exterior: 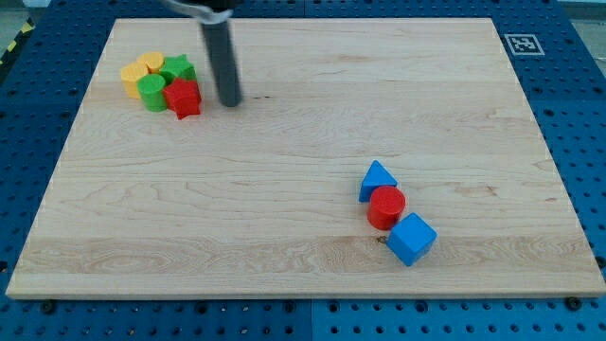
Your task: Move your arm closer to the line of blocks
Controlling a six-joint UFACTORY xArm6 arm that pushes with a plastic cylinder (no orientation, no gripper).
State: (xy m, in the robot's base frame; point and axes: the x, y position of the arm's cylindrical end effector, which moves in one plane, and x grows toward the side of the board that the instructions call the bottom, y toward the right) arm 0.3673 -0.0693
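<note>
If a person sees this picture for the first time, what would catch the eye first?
Probably the dark rod, my tip moving just right of a tight cluster at the view's top left: yellow blocks, green blocks and a red block. Next, the diagonal line at lower right: blue triangle, red cylinder, blue cube.

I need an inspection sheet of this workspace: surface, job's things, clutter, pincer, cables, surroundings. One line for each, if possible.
Surface: pale wooden board, flat.
Job's things: a line of three touching blocks at the view's lower right: blue triangle, red cylinder, blue cube.
Clutter: a cluster at the view's upper left: two yellow blocks, green star, green cylinder, red block.
Pincer: none; my tip is just right of the cluster, far from the line.
Cables: nothing seen.
Surroundings: blue perforated table; a printed marker.
</note>
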